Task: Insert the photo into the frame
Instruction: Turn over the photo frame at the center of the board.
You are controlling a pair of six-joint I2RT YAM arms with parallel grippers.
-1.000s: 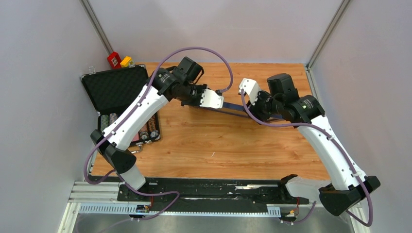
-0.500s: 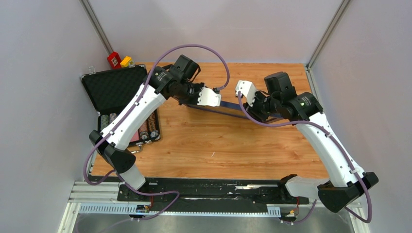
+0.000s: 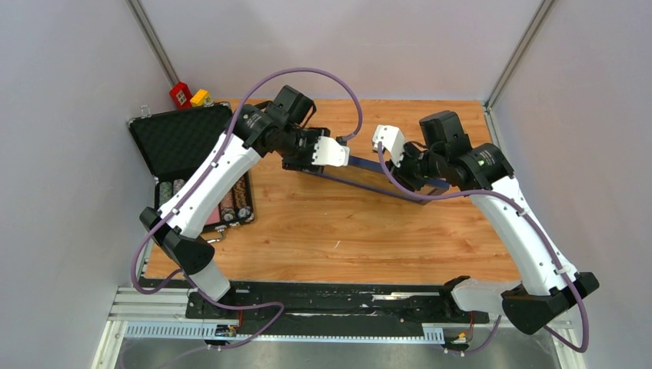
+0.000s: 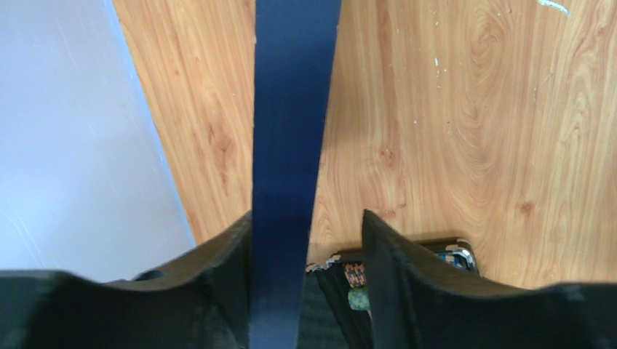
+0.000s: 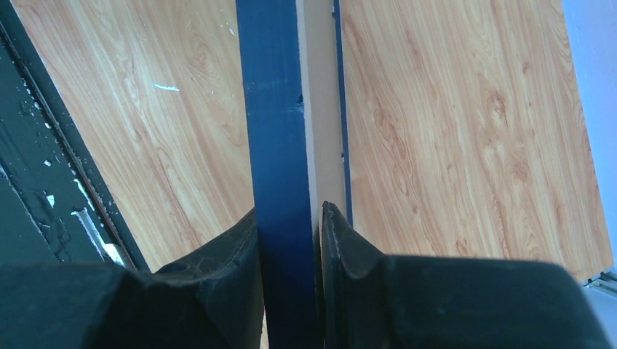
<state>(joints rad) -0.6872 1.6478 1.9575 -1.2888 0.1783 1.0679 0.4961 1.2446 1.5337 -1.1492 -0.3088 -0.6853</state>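
The frame point(image 3: 367, 165) stands on edge above the back of the table, its dark navy border running between both grippers. My left gripper point(image 3: 340, 157) is open around one end: in the left wrist view the navy border point(image 4: 291, 109) lies against the left finger, and a clear gap separates it from the right finger point(image 4: 382, 262). My right gripper point(image 3: 397, 163) is shut on the other end. In the right wrist view both pads of this gripper point(image 5: 289, 209) press the border point(image 5: 275, 109), with a tan strip showing beside it. The photo is out of view.
An open black foam-lined case point(image 3: 184, 138) with poker chips point(image 3: 231, 209) lies at the table's left edge; its corner point(image 4: 444, 251) shows beyond my left fingers. Red and yellow blocks point(image 3: 187, 95) sit at the back left corner. Grey walls enclose the wooden table point(image 3: 346, 231).
My right gripper has closed onto the frame's border. My left gripper has opened its jaws from that border. Both arms and the frame shifted slightly left.
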